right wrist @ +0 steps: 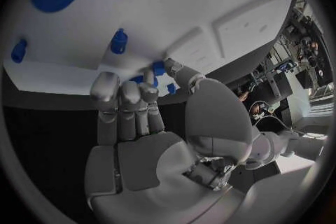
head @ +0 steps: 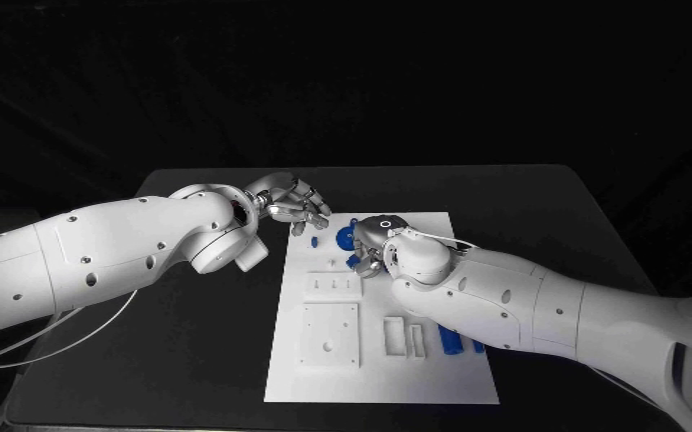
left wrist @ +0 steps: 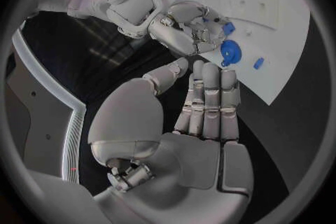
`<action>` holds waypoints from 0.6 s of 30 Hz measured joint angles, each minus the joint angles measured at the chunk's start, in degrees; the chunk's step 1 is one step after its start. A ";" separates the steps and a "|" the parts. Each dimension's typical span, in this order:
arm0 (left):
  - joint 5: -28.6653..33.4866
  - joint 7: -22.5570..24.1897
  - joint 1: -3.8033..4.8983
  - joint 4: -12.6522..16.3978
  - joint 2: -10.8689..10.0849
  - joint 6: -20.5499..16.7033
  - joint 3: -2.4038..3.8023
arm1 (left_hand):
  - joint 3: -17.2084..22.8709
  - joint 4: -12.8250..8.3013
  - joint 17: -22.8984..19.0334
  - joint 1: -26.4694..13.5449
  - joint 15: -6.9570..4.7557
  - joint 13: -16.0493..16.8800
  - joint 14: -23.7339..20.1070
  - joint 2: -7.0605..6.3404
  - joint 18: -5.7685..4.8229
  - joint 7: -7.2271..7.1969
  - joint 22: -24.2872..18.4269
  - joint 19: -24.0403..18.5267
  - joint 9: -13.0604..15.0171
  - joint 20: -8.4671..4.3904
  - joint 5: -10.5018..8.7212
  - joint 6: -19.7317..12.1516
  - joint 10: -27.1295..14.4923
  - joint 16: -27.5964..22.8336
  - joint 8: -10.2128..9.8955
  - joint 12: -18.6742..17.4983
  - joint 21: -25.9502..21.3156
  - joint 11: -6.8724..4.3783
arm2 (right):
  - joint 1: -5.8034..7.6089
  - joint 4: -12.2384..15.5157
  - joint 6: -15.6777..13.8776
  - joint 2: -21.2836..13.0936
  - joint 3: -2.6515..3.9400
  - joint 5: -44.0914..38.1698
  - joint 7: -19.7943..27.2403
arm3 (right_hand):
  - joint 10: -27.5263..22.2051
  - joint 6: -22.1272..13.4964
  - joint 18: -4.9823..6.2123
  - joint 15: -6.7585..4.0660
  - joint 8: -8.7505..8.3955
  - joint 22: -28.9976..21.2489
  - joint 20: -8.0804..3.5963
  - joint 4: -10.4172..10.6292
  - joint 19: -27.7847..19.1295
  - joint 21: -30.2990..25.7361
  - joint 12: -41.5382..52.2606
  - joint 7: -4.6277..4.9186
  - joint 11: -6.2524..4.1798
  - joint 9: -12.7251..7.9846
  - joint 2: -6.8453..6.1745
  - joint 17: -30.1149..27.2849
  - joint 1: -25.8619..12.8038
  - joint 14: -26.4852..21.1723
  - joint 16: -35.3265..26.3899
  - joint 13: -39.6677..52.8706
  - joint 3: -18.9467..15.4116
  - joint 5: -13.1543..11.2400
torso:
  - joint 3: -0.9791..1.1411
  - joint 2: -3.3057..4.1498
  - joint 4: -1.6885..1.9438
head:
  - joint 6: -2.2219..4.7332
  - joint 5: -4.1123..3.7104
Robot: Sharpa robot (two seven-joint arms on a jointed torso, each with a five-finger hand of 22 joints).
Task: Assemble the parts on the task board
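Board: white task board (head: 433, 372) lies flat in the middle of the black table (head: 188, 352), long side running away from the robot.
Left hand: left hand (head: 289, 207) hovers just off the board's far left corner, fingers straight and side by side in the left wrist view, thumb apart, nothing in them.
Right hand: right hand (head: 372, 247) is down over the far part of the board, fingertips (right wrist: 159, 69) bunched on a small blue part (right wrist: 155, 71); thumb and finger look pinched round it, though the grip is partly hidden.
Round part: blue disc-shaped part (left wrist: 231, 54) sits on the board right beside the right hand's fingers.
Small parts: tiny blue piece (left wrist: 258, 63) lies near the board's edge, just beyond the disc; a blue peg (right wrist: 119, 41) stands on the board a little ahead of the right fingertips.
Near end: blue cylinder (head: 450, 341) lies beside the white slotted blocks (head: 404, 338), partly under the right forearm.
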 measured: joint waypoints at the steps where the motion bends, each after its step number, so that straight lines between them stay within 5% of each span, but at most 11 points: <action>1: 0.04 -0.01 0.00 -0.02 0.01 0.01 0.00 | -0.01 0.01 0.00 0.00 0.00 0.00 0.00 0.00 0.00 -0.04 0.00 -0.05 0.00 -0.05 0.00 -0.04 0.00 0.00 0.00 0.00 0.00 0.00 | -0.02 -0.04 -0.13 0.00 -0.02 -0.07 0.03 | 0.00 0.03 0.00 0.00 0.00 0.00 0.00 -0.21 0.00 0.00 -0.17 0.02 0.00 0.00 0.12 0.00 0.12 0.00 0.00 0.04 0.21 0.00 | -0.01 0.00 -0.01 | 0.00 0.00; 13: 0.32 -0.11 0.00 -0.10 0.07 0.15 -0.01 | -0.01 0.01 0.05 0.00 0.00 -0.05 0.00 0.00 -0.05 0.14 0.00 -0.08 -0.13 -0.08 0.00 -0.28 0.00 0.00 0.00 0.00 -0.22 0.00 | -0.14 -0.18 -0.87 0.02 -0.16 -0.48 0.57 | 0.13 0.32 0.03 0.09 -0.26 -0.01 0.31 -2.31 -0.31 0.00 -0.85 -0.06 0.12 -0.04 1.02 -0.10 1.63 0.08 -0.76 0.48 2.95 0.40 | 0.00 -0.03 -0.06 | 0.04 -0.04; 18: 0.42 -0.17 0.00 -0.10 0.04 0.27 -0.02 | -0.15 0.15 0.07 0.00 0.00 -0.05 0.00 0.00 -0.06 0.06 0.00 -0.08 -0.19 -0.08 0.00 -0.36 -0.04 -0.22 0.00 -0.23 -0.21 0.04 | -0.21 0.07 -1.48 -0.35 -0.21 -0.47 1.25 | 0.22 0.33 0.09 0.09 -0.98 -0.01 0.76 -6.10 -0.59 0.00 -1.45 -0.06 0.20 -0.23 3.29 -0.07 3.52 0.08 -1.23 1.07 6.37 6.88 | -0.01 -0.03 -0.07 | 0.02 -0.05</action>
